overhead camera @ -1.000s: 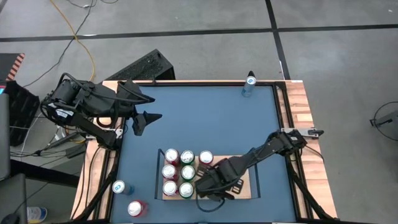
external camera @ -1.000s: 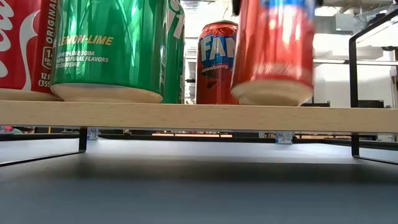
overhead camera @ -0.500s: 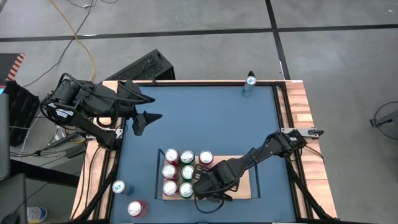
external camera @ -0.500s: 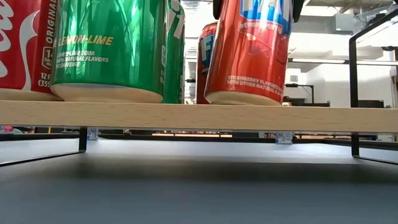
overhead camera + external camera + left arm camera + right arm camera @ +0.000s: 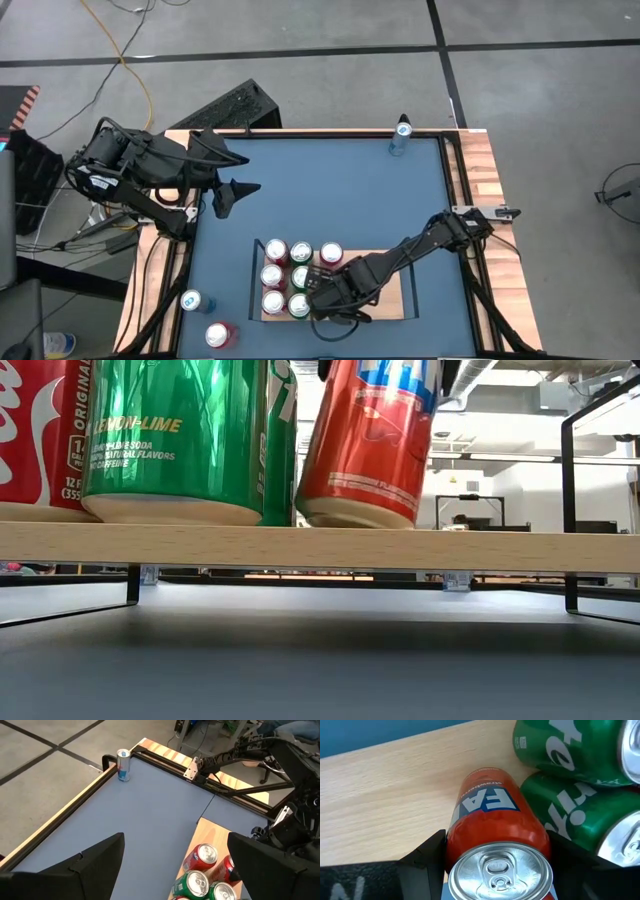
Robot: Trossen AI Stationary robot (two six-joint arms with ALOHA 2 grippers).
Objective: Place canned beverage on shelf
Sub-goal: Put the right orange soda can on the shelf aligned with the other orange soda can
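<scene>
A red strawberry soda can (image 5: 492, 815) sits between the fingers of my right gripper (image 5: 498, 852), which is shut on it over the light-wood shelf (image 5: 405, 300). In the low view the can (image 5: 370, 445) leans beside a green lemon-lime can (image 5: 175, 435). Several red and green cans (image 5: 288, 275) stand on their bases on the shelf's left part. My left gripper (image 5: 235, 190) hangs open above the table's far left, with nothing between its fingers (image 5: 85, 865). My right gripper pinches the red can's side wall (image 5: 451, 837) near its top between its two fingers (image 5: 427, 855), coming from above and pointing steeply down. The can is tilted, top toward the table's right. Its bottom rim (image 5: 355, 518) is at the board's top; whether it rests there I cannot tell.
Two loose cans, one blue (image 5: 192, 300) and one red (image 5: 218, 335), stand on the blue tabletop at the near left. A slim blue can (image 5: 401, 135) stands at the far edge. The shelf's right half (image 5: 385, 795) is bare wood. Black rails (image 5: 568, 510) rise at the shelf's ends.
My right gripper has carried the red can toward the table's left along the shelf, up beside the green cans, and has rolled. The can now leans, top toward the right. My left arm has kept still.
</scene>
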